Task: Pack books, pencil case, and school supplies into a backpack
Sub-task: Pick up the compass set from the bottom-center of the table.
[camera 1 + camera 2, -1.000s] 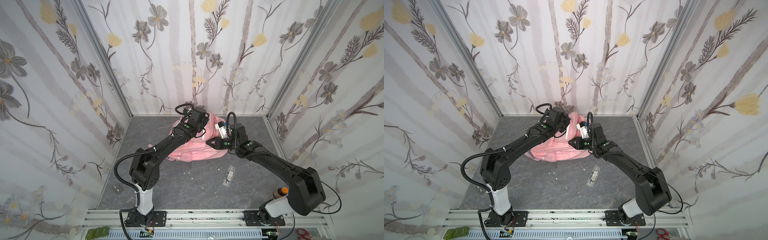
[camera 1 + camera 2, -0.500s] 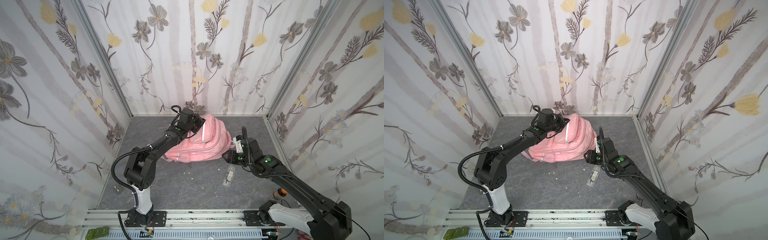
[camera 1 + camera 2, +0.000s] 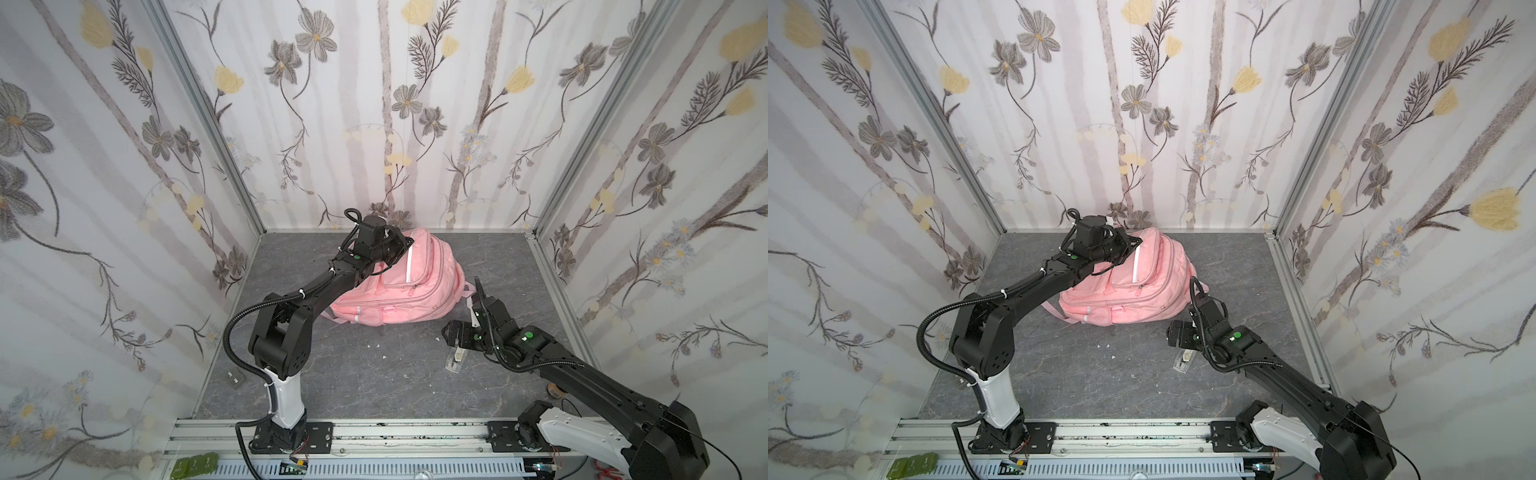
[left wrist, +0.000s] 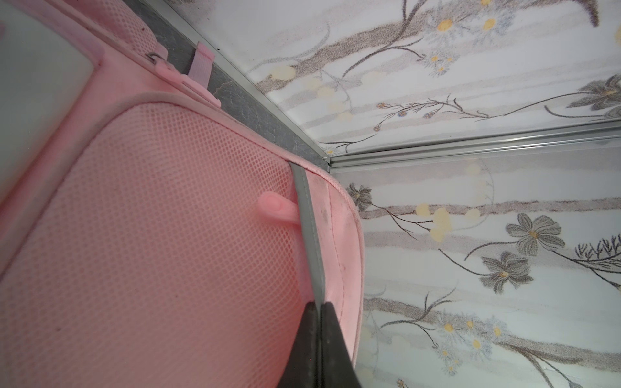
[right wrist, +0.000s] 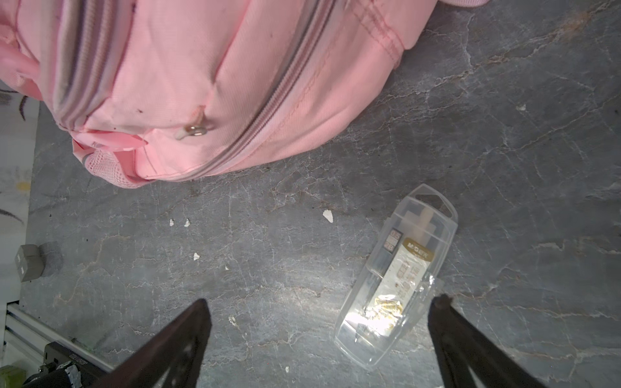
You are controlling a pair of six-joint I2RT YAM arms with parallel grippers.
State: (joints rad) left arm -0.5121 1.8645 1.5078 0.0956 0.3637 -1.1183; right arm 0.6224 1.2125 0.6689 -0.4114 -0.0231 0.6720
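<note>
Near the left wall a small grey block (image 3: 235, 380) sits on the dark marbled tabletop (image 3: 374, 386). The left arm reaches toward the back wall. There the left gripper (image 4: 317, 304) has its fingers pressed together, pinching a grey strip (image 4: 311, 231) that runs along the edge of the pink backpack (image 3: 411, 286), next to its mesh panel. In both top views the backpack lies in the middle of the back half of the tabletop, its front pockets and white reflective strips facing up and the gripped edge on its far left side. A few white scraps (image 3: 384, 357) lie on the bare surface in front of it. Right of the backpack and apart from it, the right gripper (image 5: 321, 300) hangs low over the tabletop with its fingers spread wide and nothing between the pads. The clear oblong case (image 5: 396, 278) lies flat on the tabletop under this gripper, close to one fingertip (image 5: 440, 300), with whitish and gold contents showing through it.
</note>
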